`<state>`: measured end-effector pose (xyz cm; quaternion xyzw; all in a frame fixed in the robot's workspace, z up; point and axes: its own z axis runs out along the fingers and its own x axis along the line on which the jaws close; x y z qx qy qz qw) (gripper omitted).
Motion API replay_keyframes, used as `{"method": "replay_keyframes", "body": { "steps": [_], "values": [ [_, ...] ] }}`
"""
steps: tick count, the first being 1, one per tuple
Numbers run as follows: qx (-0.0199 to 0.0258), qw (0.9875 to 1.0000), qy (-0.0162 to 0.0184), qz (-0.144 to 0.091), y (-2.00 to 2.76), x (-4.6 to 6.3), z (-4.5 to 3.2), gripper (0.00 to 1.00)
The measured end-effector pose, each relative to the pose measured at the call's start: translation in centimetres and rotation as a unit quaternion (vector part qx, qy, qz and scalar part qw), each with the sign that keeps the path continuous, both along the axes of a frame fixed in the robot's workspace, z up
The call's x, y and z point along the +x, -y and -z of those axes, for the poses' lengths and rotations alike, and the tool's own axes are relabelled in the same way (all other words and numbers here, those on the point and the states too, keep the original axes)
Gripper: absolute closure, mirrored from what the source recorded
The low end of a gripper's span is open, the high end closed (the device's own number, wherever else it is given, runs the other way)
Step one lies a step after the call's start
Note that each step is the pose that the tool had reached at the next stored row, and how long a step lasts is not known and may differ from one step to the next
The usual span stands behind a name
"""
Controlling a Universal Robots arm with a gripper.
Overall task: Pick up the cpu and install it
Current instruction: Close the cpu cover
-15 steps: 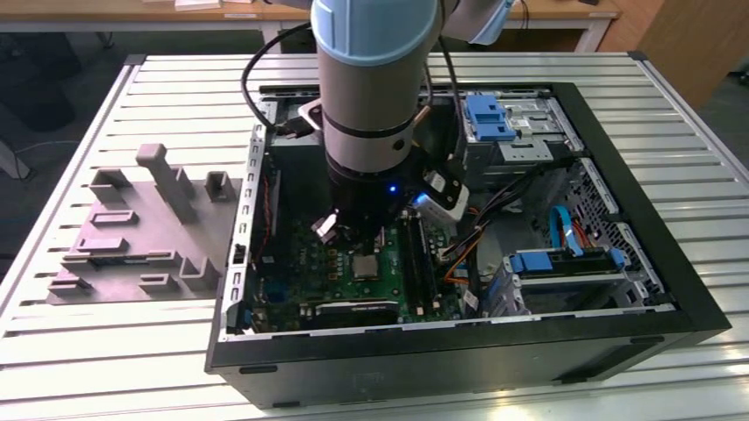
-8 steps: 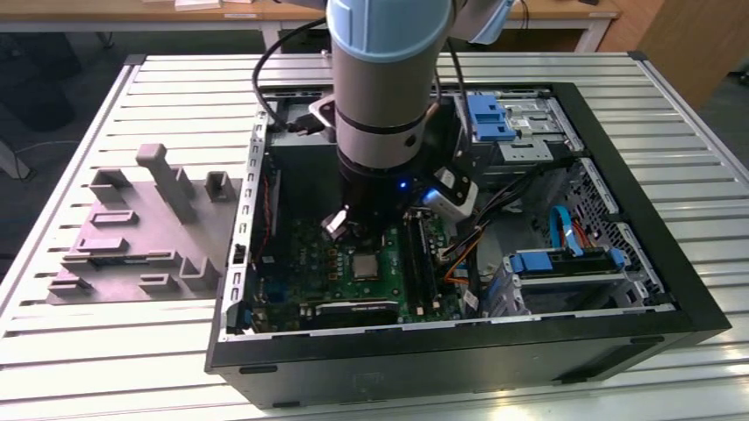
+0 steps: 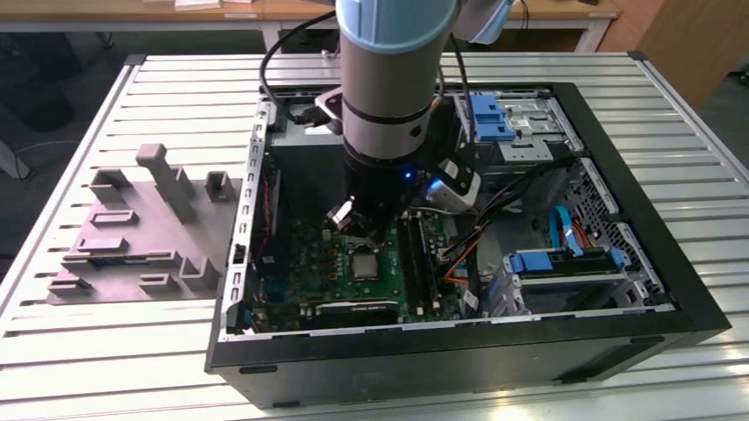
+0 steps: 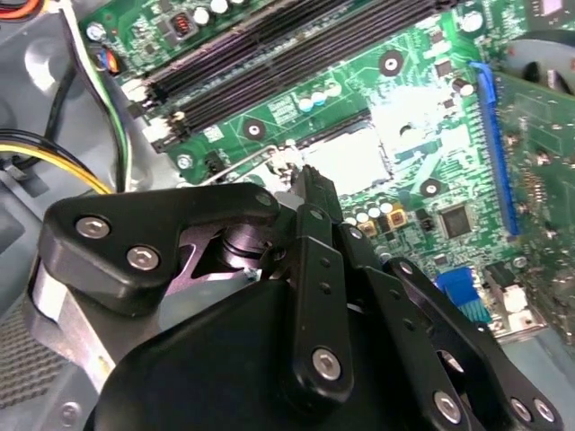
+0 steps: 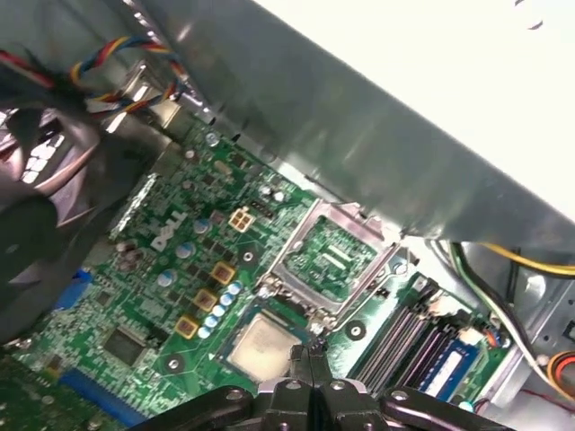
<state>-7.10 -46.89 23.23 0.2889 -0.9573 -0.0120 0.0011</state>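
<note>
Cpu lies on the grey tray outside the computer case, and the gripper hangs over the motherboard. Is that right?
Not quite. The cpu is not on the grey tray: the first wrist view shows it lying on the green motherboard inside the case. The gripper does hang over the motherboard, close beside the cpu.

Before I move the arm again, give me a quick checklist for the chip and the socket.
1. Chip lying in the socket: ok, it sits flat on the green board in the first wrist view.
2. Chip fully seated and turned the right way: cannot tell.
3. Metal cover shut over the chip: not ok, it stands hinged open beside it.
4. Claw free of the chip: ok, its tips are together at the chip's edge with nothing between them.
5. Coloured wires away from the socket: ok, they lie off at the case wall.
</note>
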Motion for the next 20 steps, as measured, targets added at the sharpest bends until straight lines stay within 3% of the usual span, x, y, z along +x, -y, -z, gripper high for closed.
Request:
{"method": "replay_keyframes", "body": {
  "steps": [5,10,12,17,18,20],
  "values": [
    [0.0029,0.9996,0.0,-0.026,-0.05,0.03,0.11,0.89],
    [0.0037,0.9975,-0.0002,-0.071,-0.04,0.03,0.23,0.89],
    [0.0126,0.9968,0.0004,-0.079,-0.04,0.04,0.27,0.89],
    [0.0576,0.9949,0.0041,-0.083,-0.04,0.15,0.28,0.89],
    [0.063,0.9945,0.0045,-0.083,-0.04,0.21,0.31,0.89],
    [0.0651,0.9938,0.0043,-0.09,-0.05,0.3,0.4,0.89]
  ]
}}
